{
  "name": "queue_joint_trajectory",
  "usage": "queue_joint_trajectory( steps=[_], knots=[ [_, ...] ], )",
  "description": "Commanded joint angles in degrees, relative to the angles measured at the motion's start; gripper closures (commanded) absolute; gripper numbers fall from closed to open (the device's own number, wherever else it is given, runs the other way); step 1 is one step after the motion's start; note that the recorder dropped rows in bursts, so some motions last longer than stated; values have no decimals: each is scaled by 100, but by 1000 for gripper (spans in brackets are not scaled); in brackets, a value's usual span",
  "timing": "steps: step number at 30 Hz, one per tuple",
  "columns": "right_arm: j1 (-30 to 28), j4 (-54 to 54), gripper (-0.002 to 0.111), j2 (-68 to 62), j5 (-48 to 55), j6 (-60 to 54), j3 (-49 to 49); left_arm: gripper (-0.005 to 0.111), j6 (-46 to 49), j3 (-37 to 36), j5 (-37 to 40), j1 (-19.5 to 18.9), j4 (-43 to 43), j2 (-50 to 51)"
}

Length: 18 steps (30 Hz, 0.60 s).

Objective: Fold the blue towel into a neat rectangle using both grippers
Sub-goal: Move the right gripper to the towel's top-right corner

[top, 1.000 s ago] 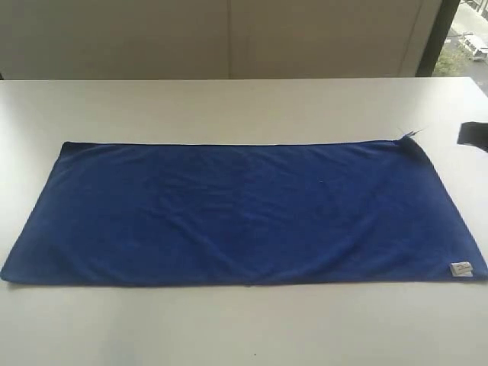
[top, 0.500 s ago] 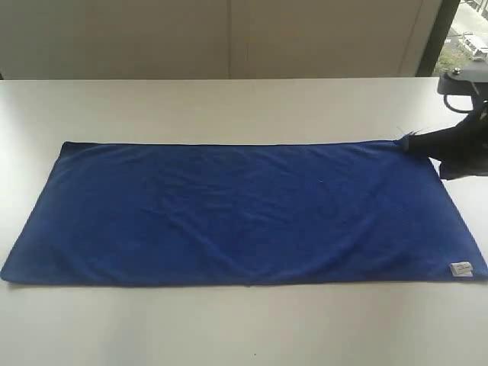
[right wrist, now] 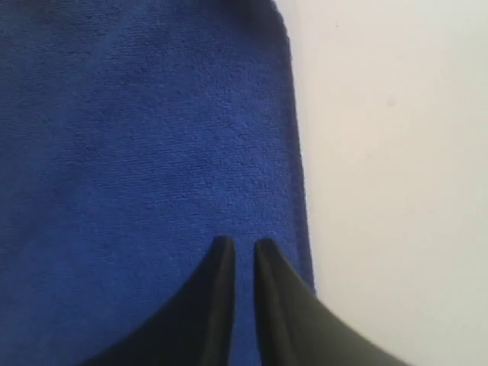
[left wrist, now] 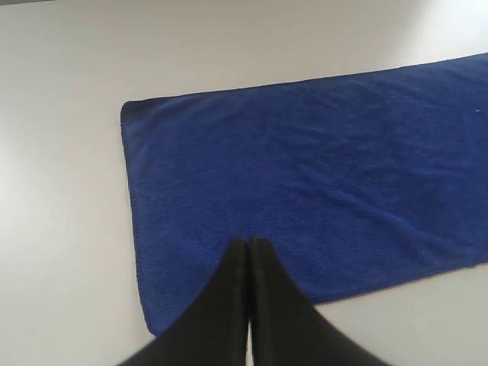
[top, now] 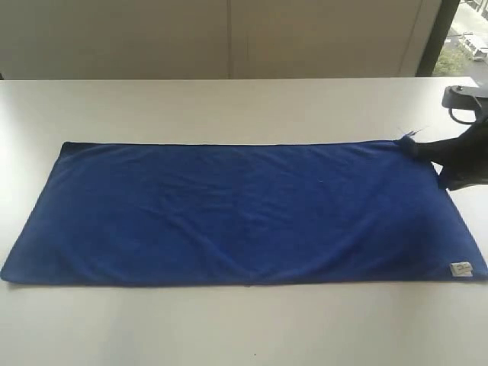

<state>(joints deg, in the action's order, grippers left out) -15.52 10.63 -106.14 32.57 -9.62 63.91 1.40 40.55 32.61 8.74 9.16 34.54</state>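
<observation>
Blue towel (top: 236, 210) spread flat on white table (top: 229, 107), long axis running left-right, short ends at left and right.

Small white label (top: 460, 268) at near right corner; writing too small to read. Loose threads (top: 410, 134) at far right corner.

Left gripper (left wrist: 249, 242) above towel's left end, fingers pressed together, holding nothing.

Right gripper (right wrist: 239, 244) over towel by right edge, near far right corner; fingers (right wrist: 217, 282) slightly apart, narrow gap, nothing clamped. Contact with cloth: cannot tell.

blue towel (top: 229, 213): one is counted | grippers: two are counted, left gripper (left wrist: 249, 242) and right gripper (right wrist: 238, 244) | table (top: 229, 107): one is counted | white label (top: 460, 268): one is counted
</observation>
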Motion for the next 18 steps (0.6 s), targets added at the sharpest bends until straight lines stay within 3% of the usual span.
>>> queue_joint_trajectory(
  steps=[1,7,18],
  knots=[
    [-21,-15,77,-177,-271,-90,33,107,12,-20,2,-1,51,-48],
    [-21,-13,57,-434,-418,-77,33,107,12,-20,2,-1,51,-48],
    [-21,-24,56,-798,-741,-280,33,107,12,-20,2,-1,51,-48]
  ],
)
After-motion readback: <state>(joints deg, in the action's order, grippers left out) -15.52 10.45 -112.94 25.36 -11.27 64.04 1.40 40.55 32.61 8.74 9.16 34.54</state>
